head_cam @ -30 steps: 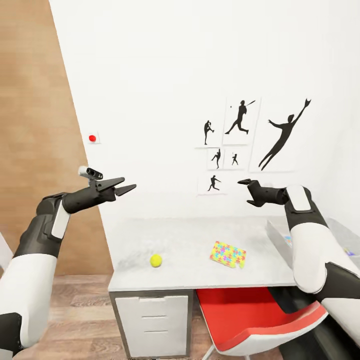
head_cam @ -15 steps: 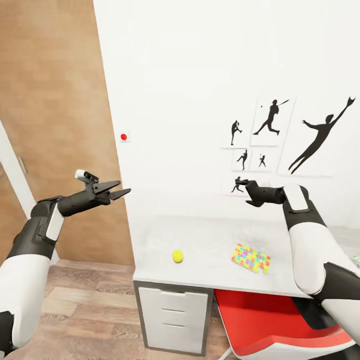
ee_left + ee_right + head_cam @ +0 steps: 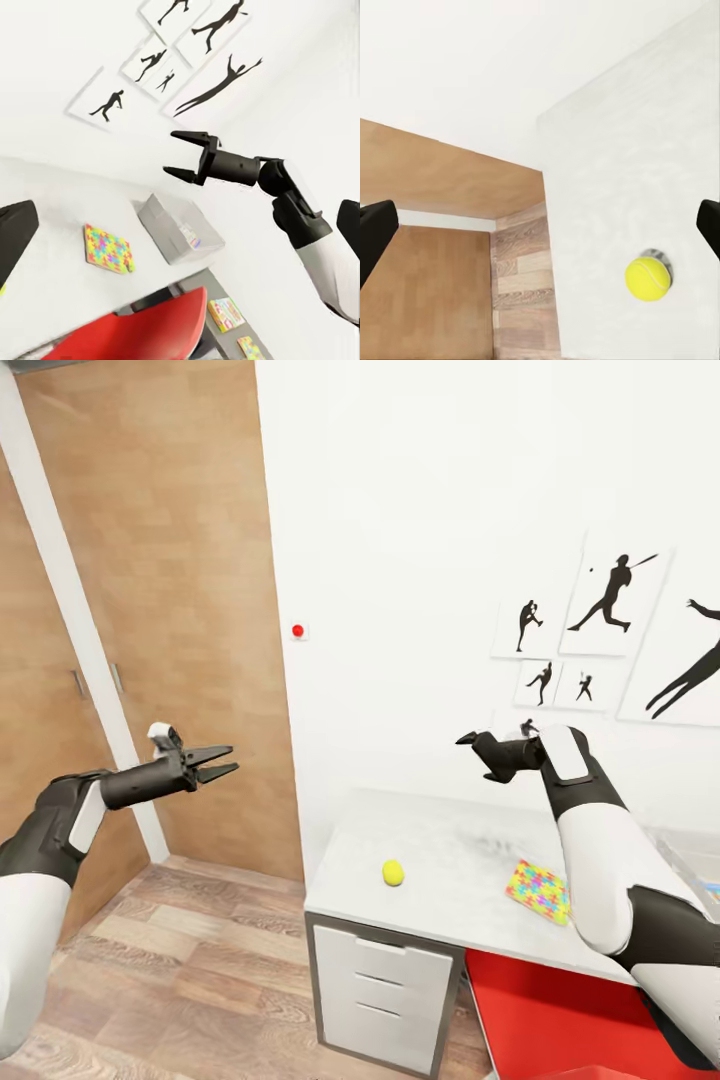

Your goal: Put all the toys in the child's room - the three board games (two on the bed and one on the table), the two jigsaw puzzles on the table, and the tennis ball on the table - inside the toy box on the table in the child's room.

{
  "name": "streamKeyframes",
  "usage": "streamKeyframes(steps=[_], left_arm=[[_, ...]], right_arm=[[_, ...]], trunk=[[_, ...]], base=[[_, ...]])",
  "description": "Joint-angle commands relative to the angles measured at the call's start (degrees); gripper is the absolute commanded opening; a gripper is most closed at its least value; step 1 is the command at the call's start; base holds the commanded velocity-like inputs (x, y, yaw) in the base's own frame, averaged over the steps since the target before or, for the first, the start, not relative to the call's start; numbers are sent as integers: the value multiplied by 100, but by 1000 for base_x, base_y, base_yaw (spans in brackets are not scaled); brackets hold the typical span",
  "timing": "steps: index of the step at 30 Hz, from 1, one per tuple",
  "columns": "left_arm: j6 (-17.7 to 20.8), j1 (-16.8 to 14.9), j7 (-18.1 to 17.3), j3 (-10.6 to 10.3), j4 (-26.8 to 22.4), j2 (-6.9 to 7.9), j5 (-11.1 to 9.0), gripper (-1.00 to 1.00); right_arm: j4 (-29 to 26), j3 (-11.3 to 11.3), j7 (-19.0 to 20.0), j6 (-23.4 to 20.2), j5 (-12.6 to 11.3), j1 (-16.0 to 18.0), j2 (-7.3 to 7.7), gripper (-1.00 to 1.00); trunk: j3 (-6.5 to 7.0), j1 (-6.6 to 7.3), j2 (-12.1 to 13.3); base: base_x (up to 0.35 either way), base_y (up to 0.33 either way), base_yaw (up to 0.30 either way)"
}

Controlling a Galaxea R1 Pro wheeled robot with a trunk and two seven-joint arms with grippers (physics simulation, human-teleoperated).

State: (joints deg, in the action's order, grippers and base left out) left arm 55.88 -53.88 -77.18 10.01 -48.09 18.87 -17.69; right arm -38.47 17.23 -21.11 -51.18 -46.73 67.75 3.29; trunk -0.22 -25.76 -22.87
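Both hands, left (image 3: 222,763) and right (image 3: 470,742), hang spread wide and empty, only the right above the surface (image 3: 450,860), where the tennis ball (image 3: 393,873) sits well apart from a jigsaw puzzle (image 3: 538,891).

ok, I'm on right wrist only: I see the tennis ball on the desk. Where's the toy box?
Observer: On the same table, past the jigsaw puzzle from the ball. The left wrist view shows the toy box.
Operator: Right claw holding anything?
Observer: No. The right claw is open and empty, in the air.
Operator: Left?
Observer: The left claw is open too, out over the floor off the table's end.
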Motion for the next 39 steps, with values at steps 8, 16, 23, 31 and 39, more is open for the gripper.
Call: streamKeyframes(steps=[8, 16, 23, 31, 39], left_arm=[[-472, -5, 1275, -4, 650, 222, 236, 100], [-570, -6, 2545, -16, 764, 343, 313, 100], [-585, -7, 3659, -35, 774, 369, 608, 100], [-730, -3, 4535, -60, 793, 329, 722, 100], [-1339, 0, 5235, -76, 1421, 310, 741, 100]], right_arm=[[-11, -22, -692, -45, -63, 1, -181, 100], [-18, -76, -851, -111, -60, 15, -232, 100], [-20, -757, -995, -131, -62, 18, -235, 100], [-21, -1700, -1277, -99, -53, 19, -241, 100], [-20, -1855, -1395, -65, -55, -176, -218, 100]], trunk=[[-7, -2, -5], [-7, -2, -5], [-7, -2, -5], [-7, -2, -5], [-7, -2, -5]], base=[[0, 0, 78], [0, 0, 7], [0, 0, 0], [0, 0, 0], [0, 0, 0]])
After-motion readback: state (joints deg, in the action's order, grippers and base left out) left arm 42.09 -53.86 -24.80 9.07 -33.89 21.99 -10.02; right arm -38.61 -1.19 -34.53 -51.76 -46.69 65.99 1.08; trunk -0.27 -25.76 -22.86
